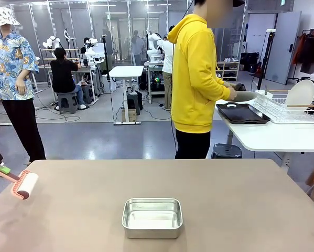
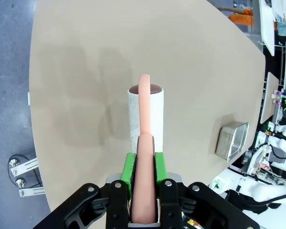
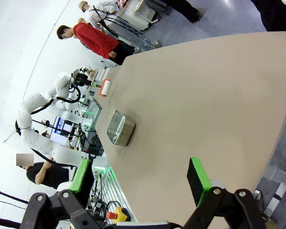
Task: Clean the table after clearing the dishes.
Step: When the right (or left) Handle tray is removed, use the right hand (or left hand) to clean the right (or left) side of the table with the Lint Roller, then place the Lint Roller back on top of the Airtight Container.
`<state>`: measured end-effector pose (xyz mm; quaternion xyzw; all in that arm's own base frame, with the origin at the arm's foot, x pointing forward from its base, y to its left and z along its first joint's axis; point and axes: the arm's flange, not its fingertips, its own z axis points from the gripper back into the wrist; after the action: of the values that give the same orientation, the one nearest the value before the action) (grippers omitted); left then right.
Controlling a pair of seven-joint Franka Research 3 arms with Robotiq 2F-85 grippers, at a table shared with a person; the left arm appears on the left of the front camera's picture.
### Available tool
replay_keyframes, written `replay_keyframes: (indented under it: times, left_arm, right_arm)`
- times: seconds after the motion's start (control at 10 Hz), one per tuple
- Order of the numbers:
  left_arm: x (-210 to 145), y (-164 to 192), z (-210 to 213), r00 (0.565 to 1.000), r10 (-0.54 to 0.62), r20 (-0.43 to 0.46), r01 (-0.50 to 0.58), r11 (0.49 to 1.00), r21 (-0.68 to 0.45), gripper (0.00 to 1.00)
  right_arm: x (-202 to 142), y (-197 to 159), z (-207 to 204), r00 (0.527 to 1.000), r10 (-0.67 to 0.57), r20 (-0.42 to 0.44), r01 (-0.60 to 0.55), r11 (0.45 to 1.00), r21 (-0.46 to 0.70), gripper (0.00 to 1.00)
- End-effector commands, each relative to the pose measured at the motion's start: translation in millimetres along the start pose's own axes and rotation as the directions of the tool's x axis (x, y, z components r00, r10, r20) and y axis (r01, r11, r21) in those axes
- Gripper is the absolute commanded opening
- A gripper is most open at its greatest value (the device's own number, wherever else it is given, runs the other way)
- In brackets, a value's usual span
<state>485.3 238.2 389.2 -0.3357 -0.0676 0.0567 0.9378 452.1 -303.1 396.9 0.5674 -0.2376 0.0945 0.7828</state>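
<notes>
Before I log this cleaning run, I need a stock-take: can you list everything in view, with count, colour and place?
table: one, brown-taupe, near side, wide as the front view.
steel pan: one, silver, near the table's front middle.
lint roller: one, white roll with salmon handle, over the table's left edge.
side table: one, white, far right.
tray: one, dark, on the side table.
wire rack: one, white, on the side table, with a white plate standing in it.
people: several, one in a yellow hoodie, at the side table, hands by the tray.
left gripper: jaws shut on the lint roller's handle.
right gripper: jaws open, holding nothing, above the table.
</notes>
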Motion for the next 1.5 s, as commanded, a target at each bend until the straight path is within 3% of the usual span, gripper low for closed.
replay_keyframes:
  times: [0.0, 1.4]
  left_arm:
    - [2.6, 7.1, -1.3, 1.0, -0.006, 0.001, 0.006, 1.0, -0.011, 0.21]
    - [2.6, 7.1, -1.3, 1.0, -0.006, 0.001, 0.006, 1.0, -0.011, 0.21]
  right_arm:
    - [-3.3, 5.0, -2.8, 1.0, 0.006, 0.009, -0.006, 1.0, 0.005, 1.0]
    - [-3.3, 5.0, -2.8, 1.0, 0.006, 0.009, -0.006, 1.0, 0.005, 1.0]
